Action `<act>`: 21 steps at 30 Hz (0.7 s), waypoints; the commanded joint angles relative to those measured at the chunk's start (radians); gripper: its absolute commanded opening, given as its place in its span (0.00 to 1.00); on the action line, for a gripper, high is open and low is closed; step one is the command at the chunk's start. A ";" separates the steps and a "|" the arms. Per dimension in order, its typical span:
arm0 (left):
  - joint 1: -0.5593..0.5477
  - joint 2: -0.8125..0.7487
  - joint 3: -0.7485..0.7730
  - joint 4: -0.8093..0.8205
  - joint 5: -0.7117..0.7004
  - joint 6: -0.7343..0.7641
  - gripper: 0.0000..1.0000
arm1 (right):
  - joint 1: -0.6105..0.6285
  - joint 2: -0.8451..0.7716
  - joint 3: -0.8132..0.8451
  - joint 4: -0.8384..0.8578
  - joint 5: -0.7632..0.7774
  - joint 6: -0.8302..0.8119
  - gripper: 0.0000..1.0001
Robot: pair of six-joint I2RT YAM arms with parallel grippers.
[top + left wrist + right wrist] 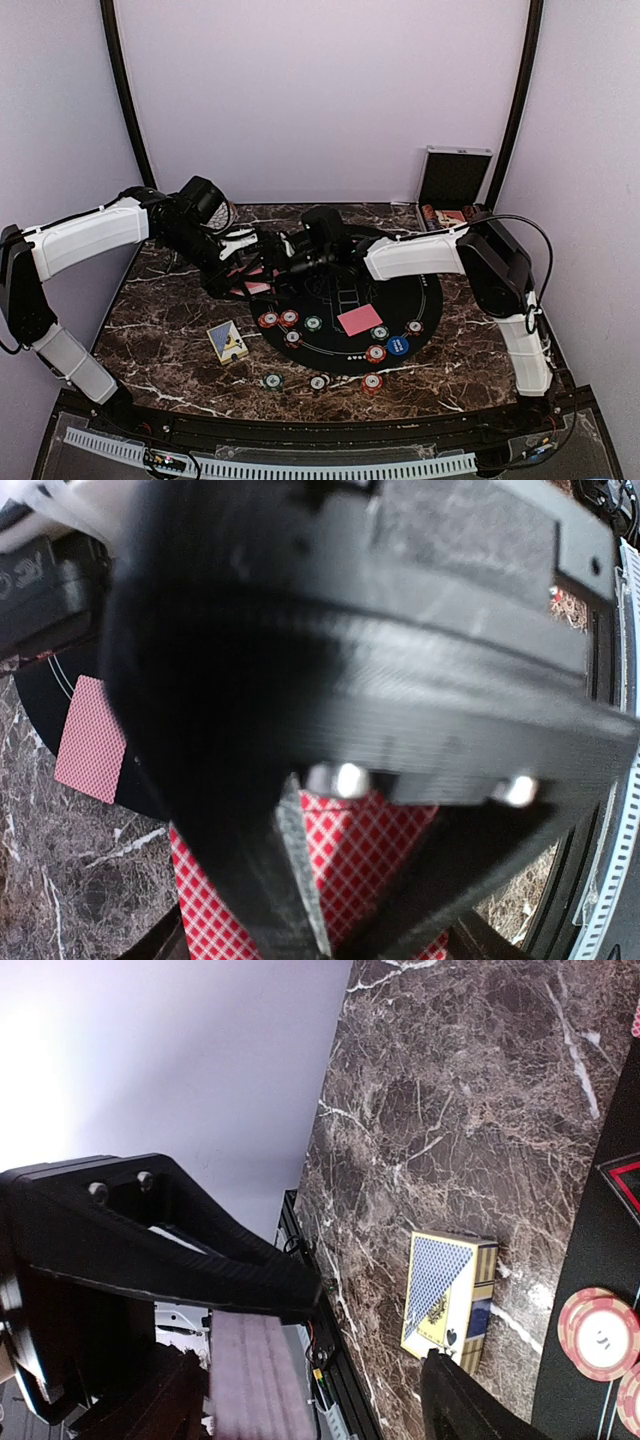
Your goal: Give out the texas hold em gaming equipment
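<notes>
My left gripper is shut on a stack of red-backed playing cards, held over the left rim of the round black mat. My right gripper reaches in from the right and stands open right beside that stack. The blurred pink edge of the cards lies just under its upper finger. Two red-backed cards lie face down on the mat. Red, green and blue poker chips sit around the mat's front half, and three more chips lie on the marble in front.
A blue and yellow card box lies on the marble table left of the mat. A silver hinged case stands open at the back right corner. A slotted rail runs along the near edge.
</notes>
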 commanded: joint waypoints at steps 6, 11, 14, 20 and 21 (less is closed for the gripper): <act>0.003 -0.036 0.037 -0.013 0.032 -0.007 0.00 | -0.020 0.004 -0.012 -0.032 -0.013 -0.038 0.75; 0.004 -0.035 0.039 -0.013 0.029 -0.004 0.00 | -0.043 -0.034 -0.053 -0.072 0.001 -0.078 0.72; 0.003 -0.036 0.039 -0.013 0.025 -0.004 0.00 | -0.052 -0.056 -0.074 -0.081 0.003 -0.089 0.69; 0.003 -0.037 0.036 -0.011 0.023 -0.004 0.00 | -0.064 -0.092 -0.098 -0.086 -0.001 -0.101 0.61; 0.003 -0.037 0.037 -0.011 0.023 -0.003 0.00 | -0.064 -0.096 -0.098 -0.086 -0.004 -0.101 0.60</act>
